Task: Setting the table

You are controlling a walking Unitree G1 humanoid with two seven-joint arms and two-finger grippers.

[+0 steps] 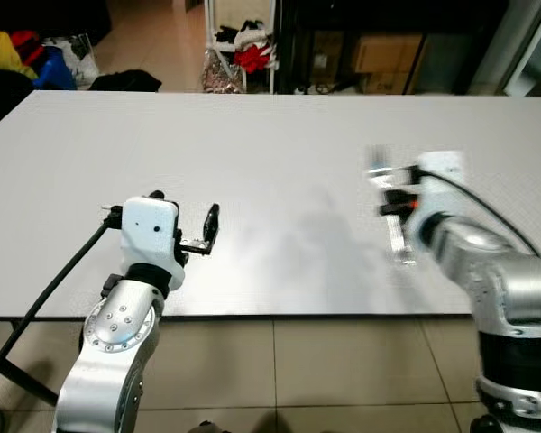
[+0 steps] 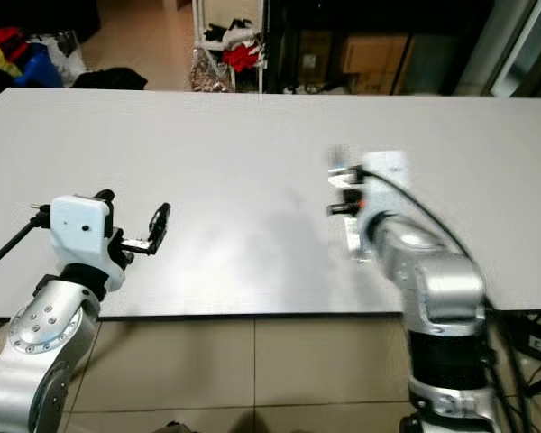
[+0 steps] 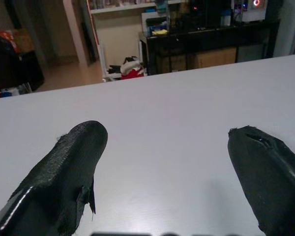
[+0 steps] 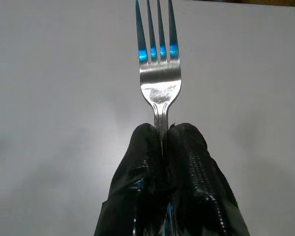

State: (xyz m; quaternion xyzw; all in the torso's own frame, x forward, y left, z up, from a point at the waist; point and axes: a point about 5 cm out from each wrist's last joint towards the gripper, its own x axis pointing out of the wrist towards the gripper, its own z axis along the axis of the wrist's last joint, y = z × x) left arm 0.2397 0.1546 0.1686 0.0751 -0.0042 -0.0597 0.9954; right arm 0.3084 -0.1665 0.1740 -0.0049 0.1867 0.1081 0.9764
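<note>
Holding fork (image 4: 160,73) by handle in right gripper (image 4: 162,142), jaws clamped tight; tines run straight out along fingers, over white table (image 1: 270,153); I judge set-down is mine on right; left gripper (image 3: 167,152) spread apart, idle near table's front edge.
</note>
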